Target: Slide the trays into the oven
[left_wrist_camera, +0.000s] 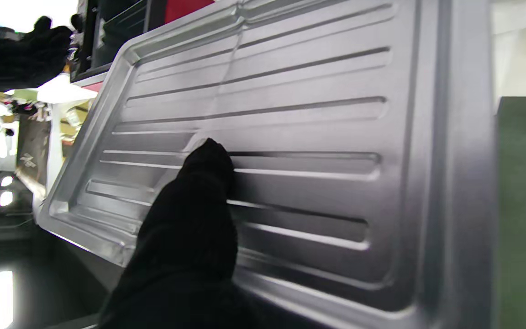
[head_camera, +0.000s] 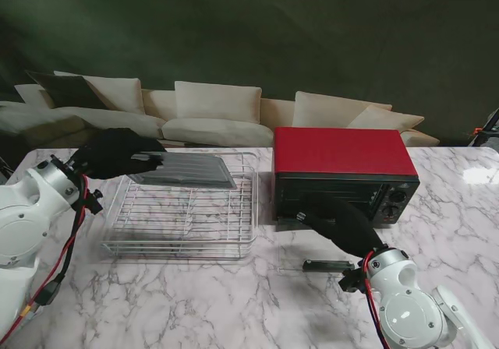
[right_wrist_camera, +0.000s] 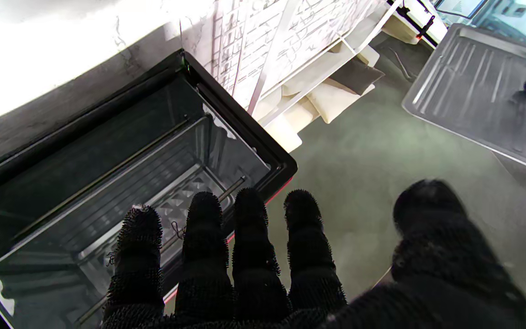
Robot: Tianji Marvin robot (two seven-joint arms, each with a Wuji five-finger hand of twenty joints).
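— What do you have on the left side?

— My left hand (head_camera: pixel 117 153) grips the ribbed metal baking tray (head_camera: pixel 185 170) by its edge and holds it lifted, tilted over the wire rack (head_camera: pixel 183 218) on the marble table (head_camera: pixel 156 302).

— And on the right?

— The red toaster oven (head_camera: pixel 343 170) has its glass door (head_camera: pixel 312 257) folded down. My right hand (head_camera: pixel 331 216) is at the opening, fingers (right_wrist_camera: pixel 203 237) straight, holding nothing.
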